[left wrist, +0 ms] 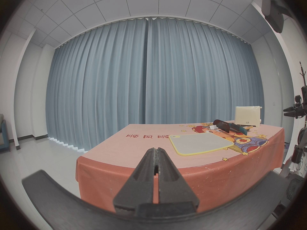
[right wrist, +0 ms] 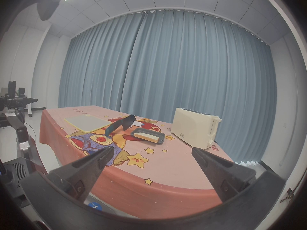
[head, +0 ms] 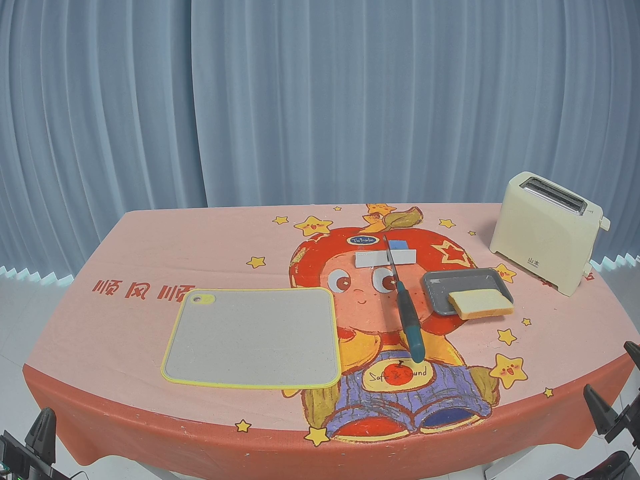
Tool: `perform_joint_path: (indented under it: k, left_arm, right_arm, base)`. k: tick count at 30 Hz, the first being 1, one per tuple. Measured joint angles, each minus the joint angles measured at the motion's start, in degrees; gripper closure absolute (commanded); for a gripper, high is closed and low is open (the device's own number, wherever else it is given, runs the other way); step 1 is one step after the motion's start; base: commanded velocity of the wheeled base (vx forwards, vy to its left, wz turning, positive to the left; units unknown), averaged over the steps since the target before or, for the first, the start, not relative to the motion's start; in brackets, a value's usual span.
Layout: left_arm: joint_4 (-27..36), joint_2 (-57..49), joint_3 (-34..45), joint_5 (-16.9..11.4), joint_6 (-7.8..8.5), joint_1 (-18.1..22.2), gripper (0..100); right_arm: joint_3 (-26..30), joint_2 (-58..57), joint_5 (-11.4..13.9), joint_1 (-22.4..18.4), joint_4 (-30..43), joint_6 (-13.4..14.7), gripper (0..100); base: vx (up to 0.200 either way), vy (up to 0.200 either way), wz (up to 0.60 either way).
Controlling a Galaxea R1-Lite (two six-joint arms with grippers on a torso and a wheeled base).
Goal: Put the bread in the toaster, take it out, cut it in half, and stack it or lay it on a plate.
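Observation:
A slice of bread [head: 480,303] [right wrist: 146,136] lies on a small grey tray [head: 445,283] [right wrist: 160,138] at the table's right. Behind it, at the far right, stands the cream toaster [head: 547,231] [right wrist: 195,131] [left wrist: 247,115] with its slots empty. A knife [head: 405,305] [right wrist: 120,125] [left wrist: 230,126] with a teal handle lies mid-table, its blade resting on a small white-and-blue block [head: 373,258]. My left gripper [left wrist: 156,171] [head: 37,438] hangs shut below the table's front left edge. Off the front right corner, my right gripper [right wrist: 152,154] [head: 612,371] is open and holds nothing.
A grey cutting board [head: 250,338] [left wrist: 200,142] [right wrist: 87,122] with a yellow rim lies on the left half of the pink printed tablecloth [head: 167,255]. Blue curtains close off the back. The cloth hangs down over the table's front edge.

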Motion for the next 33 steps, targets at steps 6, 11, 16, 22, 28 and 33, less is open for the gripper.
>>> perform_joint_path:
  k: [6, 11, 16, 22, 28, 33]
  left_arm:
    - [0.00, 0.00, 0.00, -0.02, 0.00, 0.00, 100]
    - [0.00, 0.00, 0.00, 0.00, 0.00, 0.00, 100]
    - [0.00, 0.00, 0.00, 0.00, 0.00, -0.02, 100]
    - [0.00, 0.00, 0.00, 0.00, 0.00, -0.02, 100]
    - [0.00, 0.00, 0.00, 0.00, 0.00, -0.02, 100]
    - [0.00, 0.00, 0.00, 0.00, 0.00, -0.02, 100]
  right_arm:
    - [-2.73, 5.66, -0.55, -2.90, -0.11, -2.11, 0]
    - [-4.28, 9.96, 0.00, -2.84, -0.28, -2.77, 0]
    - [-4.17, 14.48, 0.11, -1.85, -0.79, -2.74, 0]
    - [-3.97, 18.92, -0.21, -1.57, -1.29, -2.08, 0]
    - [-4.80, 20.41, -0.24, -1.46, -1.37, -0.96, 0]
    - [-5.24, 21.28, -0.24, -1.30, -1.39, -0.74, 0]
  base:
    - [0.000, 0.000, 0.00]
    - [0.000, 0.000, 0.00]
    - [0.000, 0.000, 0.00]
    - [0.000, 0.000, 0.00]
    - [0.000, 0.000, 0.00]
    - [0.000, 0.000, 0.00]
